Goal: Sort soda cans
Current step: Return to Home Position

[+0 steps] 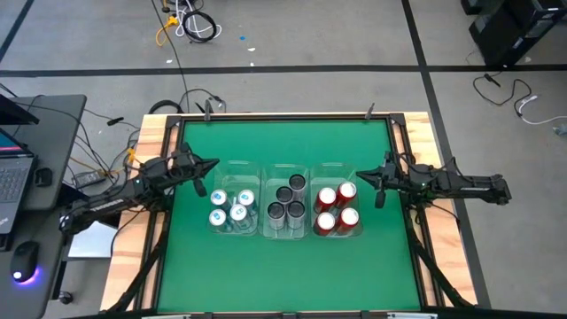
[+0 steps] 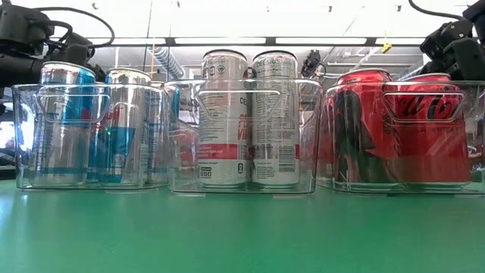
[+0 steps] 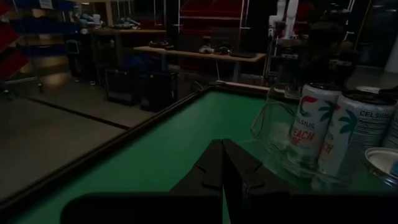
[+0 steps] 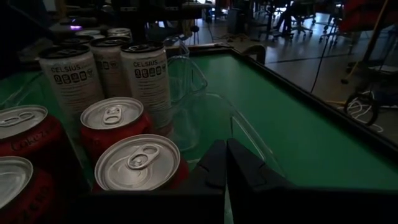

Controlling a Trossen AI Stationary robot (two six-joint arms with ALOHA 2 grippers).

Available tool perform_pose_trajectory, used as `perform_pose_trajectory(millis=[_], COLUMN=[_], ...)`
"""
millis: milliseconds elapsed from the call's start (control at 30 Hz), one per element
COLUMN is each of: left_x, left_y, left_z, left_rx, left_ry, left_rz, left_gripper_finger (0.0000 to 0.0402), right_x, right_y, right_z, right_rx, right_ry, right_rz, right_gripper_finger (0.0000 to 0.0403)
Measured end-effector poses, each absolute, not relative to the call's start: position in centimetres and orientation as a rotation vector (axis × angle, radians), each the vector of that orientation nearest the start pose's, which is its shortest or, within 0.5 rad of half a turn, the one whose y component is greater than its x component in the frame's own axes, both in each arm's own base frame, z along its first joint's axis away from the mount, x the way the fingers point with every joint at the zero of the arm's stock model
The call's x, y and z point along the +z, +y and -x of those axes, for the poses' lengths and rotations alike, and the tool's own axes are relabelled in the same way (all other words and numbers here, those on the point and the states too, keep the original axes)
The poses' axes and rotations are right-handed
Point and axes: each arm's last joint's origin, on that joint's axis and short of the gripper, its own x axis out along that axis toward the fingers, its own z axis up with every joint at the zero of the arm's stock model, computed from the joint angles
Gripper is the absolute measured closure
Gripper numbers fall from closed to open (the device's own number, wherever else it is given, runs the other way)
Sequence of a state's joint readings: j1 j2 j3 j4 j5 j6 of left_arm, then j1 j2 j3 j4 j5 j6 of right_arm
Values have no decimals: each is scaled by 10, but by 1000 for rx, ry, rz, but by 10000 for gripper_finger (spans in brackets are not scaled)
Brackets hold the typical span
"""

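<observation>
Three clear plastic bins stand side by side on the green table. The left bin (image 1: 232,209) holds several silver cans with pale teal tops (image 1: 240,213). The middle bin (image 1: 285,202) holds several white cans (image 1: 285,194). The right bin (image 1: 337,209) holds several red cans (image 1: 337,206). All cans stand upright on their bases. My left gripper (image 1: 213,165) is shut and empty, just left of the left bin's far end. My right gripper (image 1: 361,175) is shut and empty, just right of the right bin.
The table has a raised dark rim (image 1: 283,117) and wooden side rails. Green surface lies bare in front of the bins (image 1: 283,275) and behind them (image 1: 283,142). A laptop and a mouse (image 1: 22,261) sit on a desk to the left.
</observation>
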State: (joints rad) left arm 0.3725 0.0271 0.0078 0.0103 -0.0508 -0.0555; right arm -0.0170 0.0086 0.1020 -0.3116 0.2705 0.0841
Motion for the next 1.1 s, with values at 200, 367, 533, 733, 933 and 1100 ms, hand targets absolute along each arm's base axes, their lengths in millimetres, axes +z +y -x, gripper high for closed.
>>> perform_pose_trajectory(millis=[200, 367, 533, 733, 933, 1100], left_x=[169, 170, 170, 170, 170, 170], left_y=[37, 37, 37, 37, 37, 37], left_z=[-91, -91, -91, -91, -91, -91], left_rx=[426, 426, 426, 425, 424, 424], left_ry=[-41, -51, -51, -53, -53, -54], left_rz=[51, 49, 49, 49, 49, 49], left_gripper_finger=[400, 400, 400, 400, 399, 399], right_x=[168, 168, 168, 168, 168, 168], right_y=[-9, -9, -9, -9, -9, -9], right_z=[-88, -88, -88, -88, -88, -88], right_rx=[-293, -293, -292, -291, -291, -290], right_ry=[203, 202, 202, 201, 202, 202], right_rz=[-57, -58, -59, -59, -59, -59], right_gripper_finger=[402, 398, 399, 401, 396, 398])
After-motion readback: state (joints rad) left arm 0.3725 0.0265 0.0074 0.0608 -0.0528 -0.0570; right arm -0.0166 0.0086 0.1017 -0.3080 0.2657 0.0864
